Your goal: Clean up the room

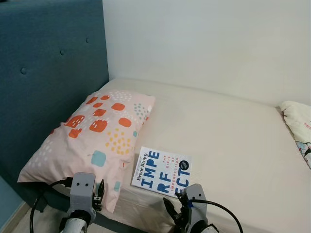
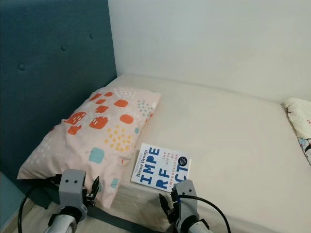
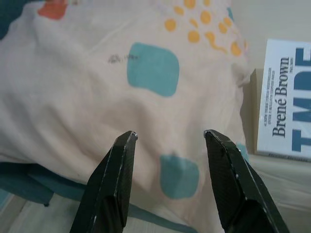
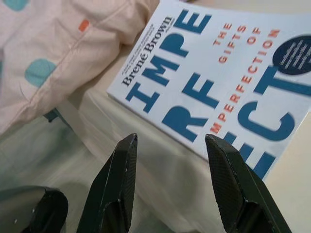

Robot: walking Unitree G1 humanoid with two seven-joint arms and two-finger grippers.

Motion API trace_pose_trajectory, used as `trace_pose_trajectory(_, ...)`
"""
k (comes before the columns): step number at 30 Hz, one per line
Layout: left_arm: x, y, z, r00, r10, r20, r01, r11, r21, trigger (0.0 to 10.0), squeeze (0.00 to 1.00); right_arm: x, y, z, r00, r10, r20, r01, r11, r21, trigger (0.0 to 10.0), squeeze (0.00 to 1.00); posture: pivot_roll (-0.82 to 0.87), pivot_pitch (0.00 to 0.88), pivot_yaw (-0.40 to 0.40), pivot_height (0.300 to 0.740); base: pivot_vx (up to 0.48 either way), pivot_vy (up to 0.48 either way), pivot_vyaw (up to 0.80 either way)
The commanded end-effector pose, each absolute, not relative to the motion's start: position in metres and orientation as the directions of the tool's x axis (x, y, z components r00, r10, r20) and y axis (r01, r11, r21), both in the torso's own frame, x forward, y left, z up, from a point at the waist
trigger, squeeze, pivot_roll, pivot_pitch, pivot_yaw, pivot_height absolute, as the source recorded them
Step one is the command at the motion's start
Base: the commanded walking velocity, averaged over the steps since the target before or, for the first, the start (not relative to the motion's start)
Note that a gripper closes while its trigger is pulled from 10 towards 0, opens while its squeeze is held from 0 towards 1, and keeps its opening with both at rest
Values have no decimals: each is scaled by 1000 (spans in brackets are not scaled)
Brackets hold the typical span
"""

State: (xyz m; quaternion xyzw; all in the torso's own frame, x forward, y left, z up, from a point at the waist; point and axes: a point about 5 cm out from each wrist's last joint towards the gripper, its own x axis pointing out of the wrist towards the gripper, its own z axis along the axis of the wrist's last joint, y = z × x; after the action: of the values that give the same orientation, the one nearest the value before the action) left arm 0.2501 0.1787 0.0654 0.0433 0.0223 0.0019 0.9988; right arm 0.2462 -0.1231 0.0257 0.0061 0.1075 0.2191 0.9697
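Just ahead of the left gripper (image 3: 170, 136), fingers spread wide, sits the spotted pillow (image 1: 92, 141) on the bed (image 1: 233, 141). Right beside it, the right gripper (image 4: 170, 138) hangs equally wide just in front of the book (image 1: 162, 171), not touching it.

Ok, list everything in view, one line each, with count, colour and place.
pillow: one, pale pink with orange, yellow and teal patches, at the head of the bed by the headboard
book: one, white with blue lettering, flat near the bed's front edge, beside the pillow
bed: one, cream sheet
headboard: one, teal, tufted
bedding: one, white patterned, far right edge
left gripper: open, before the pillow
right gripper: open, before the book
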Motion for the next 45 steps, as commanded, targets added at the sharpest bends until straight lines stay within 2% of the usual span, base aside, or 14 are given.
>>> trace_pose_trajectory(1, 248, 176, 62, 999, 1, -53, 4, 996, 92, 10000, 0, 244, -125, 24, 882, 422, -209, -418, 906, 68, 10000, 0, 33, 114, -91, 626, 0, 0, 0)
trace_pose_trajectory(29, 247, 179, 61, 999, 1, -53, 4, 995, 96, 10000, 0, 243, -123, 23, 876, 435, -207, -428, 900, 79, 10000, 0, 32, 116, -93, 740, 0, 0, 0)
trace_pose_trajectory(45, 246, 183, 59, 998, 15, -61, -9, 995, 100, 10000, 0, 242, -121, 19, 871, 436, -226, -425, 900, 98, 10000, 0, 32, 117, -88, 740, 0, 0, 0)
